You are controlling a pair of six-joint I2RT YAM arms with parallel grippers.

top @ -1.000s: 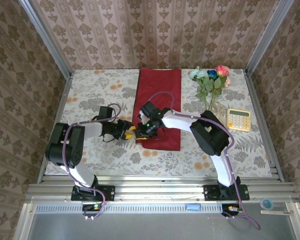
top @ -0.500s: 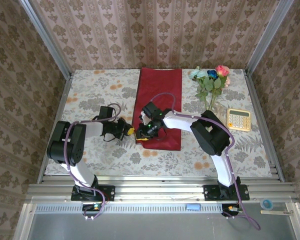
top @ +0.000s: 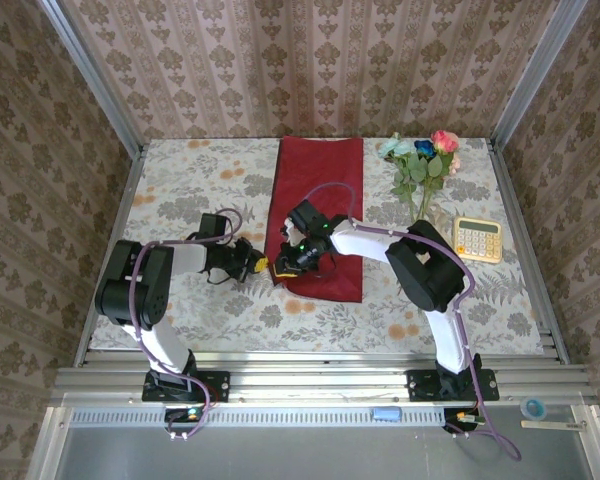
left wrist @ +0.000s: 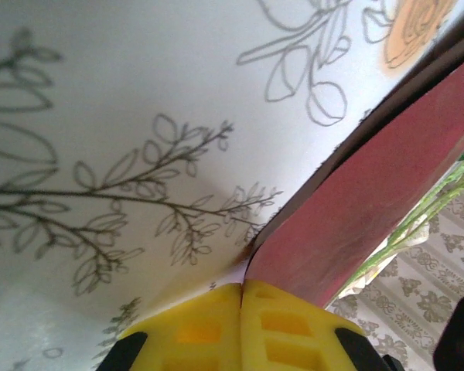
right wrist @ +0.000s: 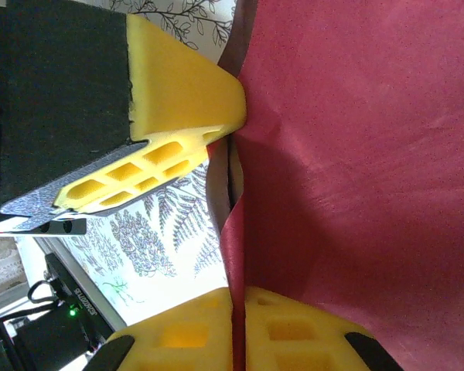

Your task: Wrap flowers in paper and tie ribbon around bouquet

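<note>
Crimson-maroon creased wrapping paper (top: 320, 190) lies on the floral-print table (top: 190, 180), its long axis running away from the arms. Left fingers (left wrist: 193, 328) and right fingers (right wrist: 185, 336) are just beside each other, both clenched on its near left edge. The pink, red and blue artificial flowers (top: 420, 160) lie well apart, far right.

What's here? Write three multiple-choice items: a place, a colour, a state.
1. The bunch of pink, red and blue artificial flowers lies: A) left of the dark red paper sheet; B) right of it; C) on it.
2. The flat calculator is: A) black; B) pale yellow; C) green.
3. The left gripper is: A) wide open; B) holding flowers; C) shut on the paper's edge.
1B, blooms sit off its right edge; 2B, yellowish casing; 3C, jaws closed on the edge.
</note>
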